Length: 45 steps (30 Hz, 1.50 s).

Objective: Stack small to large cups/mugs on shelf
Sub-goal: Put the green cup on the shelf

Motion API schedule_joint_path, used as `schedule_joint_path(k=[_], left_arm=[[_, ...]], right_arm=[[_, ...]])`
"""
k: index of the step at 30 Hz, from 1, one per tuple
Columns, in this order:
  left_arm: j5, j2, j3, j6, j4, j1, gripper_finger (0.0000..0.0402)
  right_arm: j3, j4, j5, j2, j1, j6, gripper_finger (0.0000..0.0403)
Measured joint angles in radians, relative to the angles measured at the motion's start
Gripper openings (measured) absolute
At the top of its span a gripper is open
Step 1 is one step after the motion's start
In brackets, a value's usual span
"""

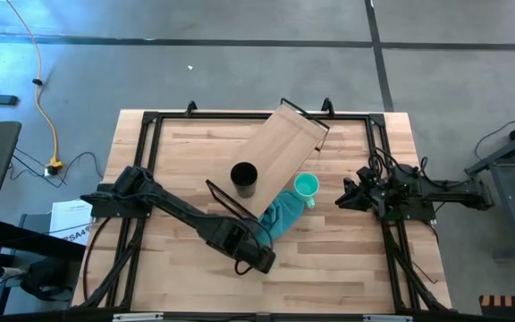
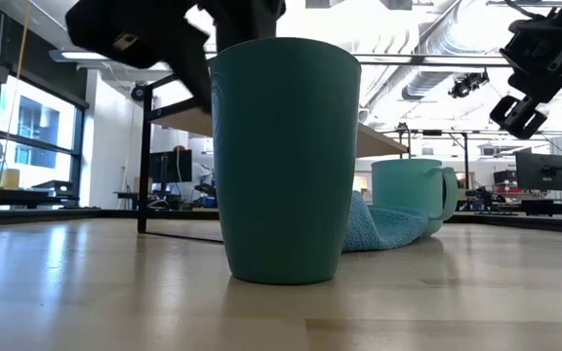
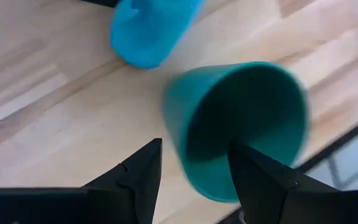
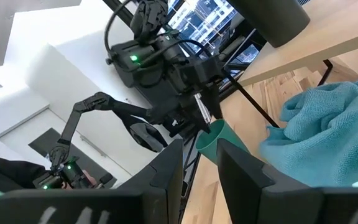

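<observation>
The dark green cup [image 2: 281,161] stands upright on the table near the front edge, its mouth [image 3: 247,118] up. My left gripper [image 3: 194,165] is open just above it, one finger outside the near wall and one over the mouth. It hides the cup in the high view [image 1: 257,259]. The black cup [image 1: 244,179] stands on the light-wood shelf [image 1: 284,148]. The mint mug [image 1: 307,186] stands at the end of the teal cloth [image 1: 280,216]. My right gripper [image 1: 342,199] is open and empty to the right of the mug. My left gripper comes at the green cup from above, with the cup's near rim [image 3: 197,180] between its open fingers. Whether a finger touches the wall cannot be told. The cup's base stands on the table.
The shelf lies askew across the table's middle on thin black legs [image 2: 144,156]. The teal cloth lies bunched between the shelf and the mug. Bare tabletop [image 1: 347,268] shows at the front right and at the left [image 1: 177,161].
</observation>
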Motion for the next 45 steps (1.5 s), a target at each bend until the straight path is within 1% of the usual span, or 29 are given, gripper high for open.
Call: schedule_joint_path(k=[4,20,27,32,37,45], left_arm=[[0.015,0.011,-0.001,0.0,0.011,0.0,0.0172],[0.02,0.009,0.0,0.016,0.016,-0.002,0.0172],[0.099,0.008,0.025,0.166,0.015,-0.007,0.0172],[0.115,0.008,0.038,0.227,0.01,-0.018,0.0172],[0.183,0.008,0.038,0.29,0.019,-0.018,0.0172],[0.187,0.008,0.038,0.401,0.055,-0.015,0.0172]], right_arm=[[0.0,0.0,0.0,0.0,0.0,0.0,0.0089],[0.0,0.0,0.0,0.0,0.0,0.0,0.0089],[0.0,-0.001,0.0,0.0,0.0,-0.019,0.0089],[0.0,-0.009,0.0,0.0,0.0,-0.022,0.0089],[0.0,-0.01,0.0,0.0,0.0,-0.027,0.0089],[0.0,-0.013,0.0,0.0,0.0,-0.045,0.0089]])
